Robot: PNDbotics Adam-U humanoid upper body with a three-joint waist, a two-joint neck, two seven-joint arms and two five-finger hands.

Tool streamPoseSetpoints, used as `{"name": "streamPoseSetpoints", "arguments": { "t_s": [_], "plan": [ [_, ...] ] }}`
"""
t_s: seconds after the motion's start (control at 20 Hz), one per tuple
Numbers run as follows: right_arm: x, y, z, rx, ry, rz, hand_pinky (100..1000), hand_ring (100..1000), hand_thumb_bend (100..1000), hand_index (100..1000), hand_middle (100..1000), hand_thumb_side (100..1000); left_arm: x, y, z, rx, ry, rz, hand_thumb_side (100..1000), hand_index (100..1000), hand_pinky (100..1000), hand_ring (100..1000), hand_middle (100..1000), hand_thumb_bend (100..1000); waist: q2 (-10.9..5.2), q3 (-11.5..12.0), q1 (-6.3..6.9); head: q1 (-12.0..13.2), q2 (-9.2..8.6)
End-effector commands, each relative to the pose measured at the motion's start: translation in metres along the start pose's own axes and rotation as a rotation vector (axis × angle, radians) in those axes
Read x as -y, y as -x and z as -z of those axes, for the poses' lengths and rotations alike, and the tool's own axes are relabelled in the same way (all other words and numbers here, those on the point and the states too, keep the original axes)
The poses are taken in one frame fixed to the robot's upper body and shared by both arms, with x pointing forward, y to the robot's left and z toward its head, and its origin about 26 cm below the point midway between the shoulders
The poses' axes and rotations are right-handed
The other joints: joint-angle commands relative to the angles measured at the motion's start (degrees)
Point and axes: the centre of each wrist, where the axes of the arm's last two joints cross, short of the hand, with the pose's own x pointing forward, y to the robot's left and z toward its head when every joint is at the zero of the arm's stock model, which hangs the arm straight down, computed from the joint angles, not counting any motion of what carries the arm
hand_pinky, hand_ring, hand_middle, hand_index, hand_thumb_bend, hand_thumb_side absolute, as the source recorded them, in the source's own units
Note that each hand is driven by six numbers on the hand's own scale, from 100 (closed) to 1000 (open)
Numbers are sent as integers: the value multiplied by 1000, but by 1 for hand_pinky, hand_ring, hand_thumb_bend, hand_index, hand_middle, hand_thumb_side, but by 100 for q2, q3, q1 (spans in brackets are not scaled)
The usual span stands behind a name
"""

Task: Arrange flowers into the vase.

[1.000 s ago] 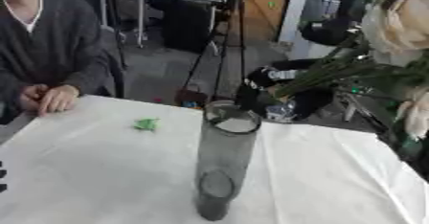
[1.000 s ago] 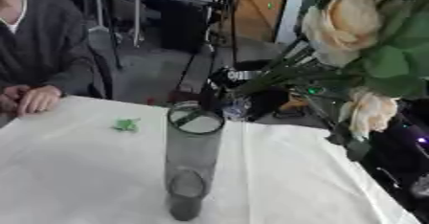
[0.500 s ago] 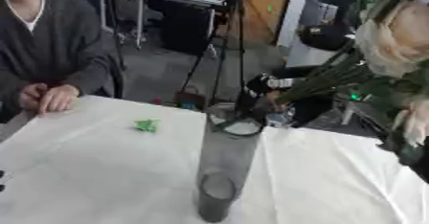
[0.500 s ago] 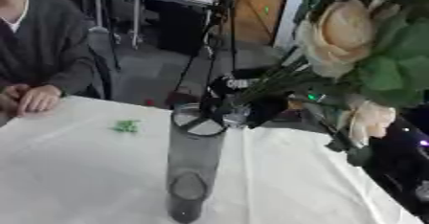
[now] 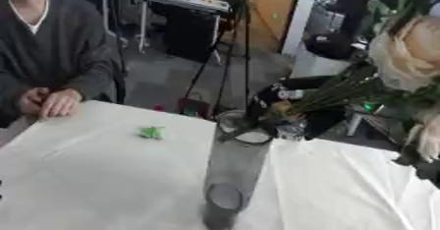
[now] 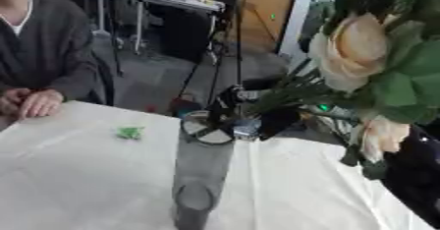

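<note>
A tall smoky glass vase (image 5: 232, 175) stands upright on the white-clothed table (image 5: 86, 185), with nothing in it. A bunch of cream flowers (image 6: 352, 52) with green leaves fills the right side, close to the camera. Its green stems (image 5: 335, 94) slant down and left, and their ends reach across the vase's mouth to its left side. My black right hand (image 5: 271, 96) is shut on the lower stems beside the vase's mouth. Only a dark sliver of my left hand (image 5: 2, 189) shows at the left edge.
A small green scrap (image 5: 152, 132) lies on the cloth left of the vase. A seated person rests clasped hands (image 5: 47, 101) on the table's far left corner. Stands and dark equipment fill the floor behind the table.
The bunch has held still over the vase's rim. The vase has stayed put.
</note>
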Motion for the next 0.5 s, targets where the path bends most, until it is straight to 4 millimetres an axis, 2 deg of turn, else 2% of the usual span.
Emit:
{"name": "streamPoseSetpoints", "arguments": {
  "t_s": [0.05, 0.5],
  "plan": [
    [12, 0, -14, 34, -115, -126, 827, 887, 100, 799, 823, 696, -8, -7, 4, 21, -5, 27, 758, 799, 776, 806, 763, 1000, -64, -9, 57, 13, -89],
    [11, 6, -19, 11, -126, -141, 843, 905, 100, 820, 846, 711, -9, -7, 4, 21, -11, 27, 758, 798, 777, 805, 762, 1000, -65, -30, 36, 37, -127]
  ]
}}
